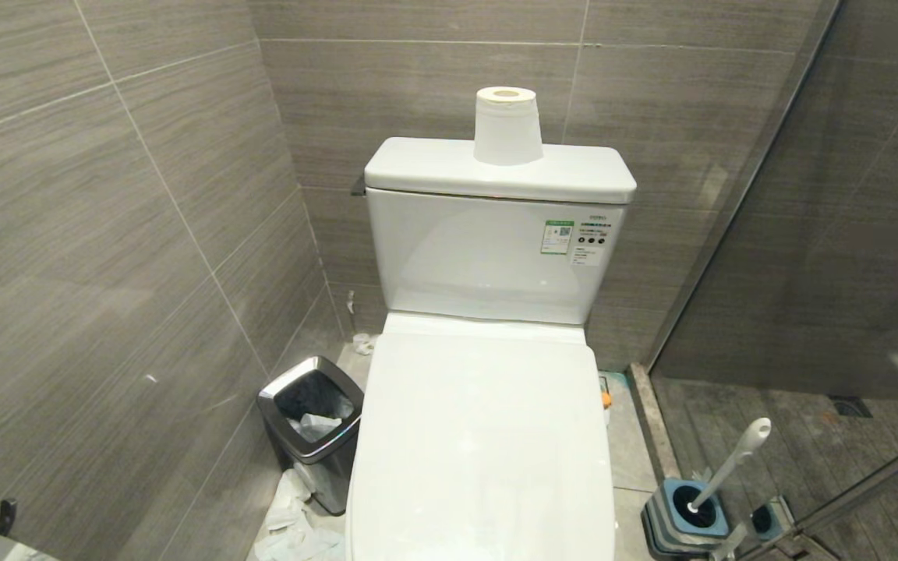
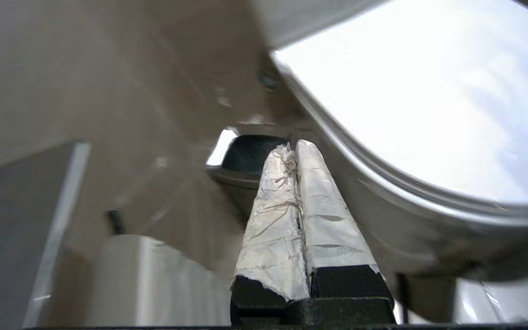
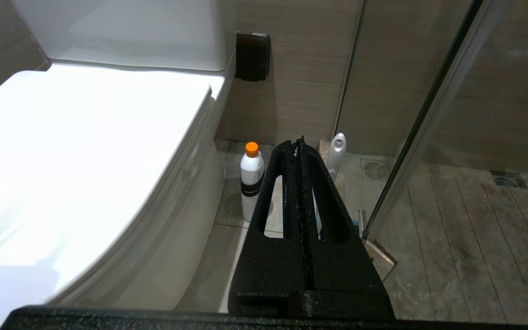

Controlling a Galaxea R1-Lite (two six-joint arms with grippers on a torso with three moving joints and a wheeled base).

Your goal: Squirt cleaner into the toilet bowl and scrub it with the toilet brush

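Lid's down on the toilet bowl (image 1: 480,436): both grippers' jaws are closed and empty, so hook the left gripper (image 2: 297,149) under the lid's edge beside the bin (image 1: 312,425).

1. Toilet (image 1: 480,436): glossy white, lid and tank alike.
2. Wall tiles (image 1: 106,234): grey, faint horizontal streaks.
3. Toilet brush (image 1: 730,463): white handle; holder (image 1: 679,518) blue and grey.
4. Bottle (image 3: 251,178): white, orange cap, dark band.
5. Bin (image 1: 316,436): steel, dark inside.
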